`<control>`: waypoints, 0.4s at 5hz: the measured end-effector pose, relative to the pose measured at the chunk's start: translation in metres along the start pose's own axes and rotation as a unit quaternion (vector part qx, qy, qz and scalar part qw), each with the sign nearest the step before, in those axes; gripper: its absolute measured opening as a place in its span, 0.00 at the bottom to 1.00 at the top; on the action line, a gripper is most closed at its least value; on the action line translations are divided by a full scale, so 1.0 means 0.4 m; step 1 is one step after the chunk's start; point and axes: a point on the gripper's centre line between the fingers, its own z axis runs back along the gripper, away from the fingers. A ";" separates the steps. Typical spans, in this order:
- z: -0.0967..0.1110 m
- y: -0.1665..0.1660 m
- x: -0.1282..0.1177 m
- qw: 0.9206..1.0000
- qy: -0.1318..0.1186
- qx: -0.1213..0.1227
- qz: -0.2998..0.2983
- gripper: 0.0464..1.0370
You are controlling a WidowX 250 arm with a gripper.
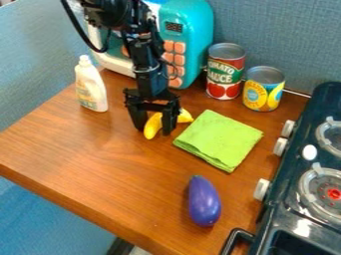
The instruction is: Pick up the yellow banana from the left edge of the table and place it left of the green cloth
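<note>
The black gripper (153, 131) hangs down at the upper middle of the wooden table, its fingers apart and low over a yellow banana (152, 126). Part of the banana shows between the fingers and its other end sticks out to the right, behind the right finger. Whether either finger touches it, I cannot tell. A folded green cloth (218, 140) lies just right of the gripper. Nearer the front, a purple eggplant (204, 201) lies on the table. To the gripper's left stands a white bottle (90, 85).
Behind the gripper is a teal toy microwave (188, 45). A tomato sauce can (225, 72) and a shorter yellow-and-blue can (263, 89) stand at the back right. A dark toy stove (293, 184) with knobs borders the right side of the wooden table (86, 159).
</note>
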 end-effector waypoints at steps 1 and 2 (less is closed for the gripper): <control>0.040 -0.021 -0.021 0.999 -0.025 -0.025 -0.009 0.96; 0.171 -0.005 -0.068 0.995 -0.080 -0.052 -0.013 0.96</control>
